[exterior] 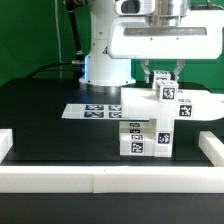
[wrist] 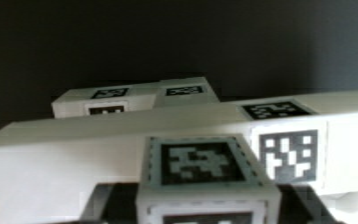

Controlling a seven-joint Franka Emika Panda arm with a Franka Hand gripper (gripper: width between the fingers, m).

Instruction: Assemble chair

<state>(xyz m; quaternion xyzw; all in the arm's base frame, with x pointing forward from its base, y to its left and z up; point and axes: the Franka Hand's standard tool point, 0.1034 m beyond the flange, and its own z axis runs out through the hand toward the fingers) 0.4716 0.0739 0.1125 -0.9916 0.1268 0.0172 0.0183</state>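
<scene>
Up close, the gripper has its jaws clenched on the top of a tagged white chair part, held upright over the other chair parts stacked on the black table. Beside the stack on the exterior view's left lies the marker board, with white border rails along the table's near edge.
</scene>
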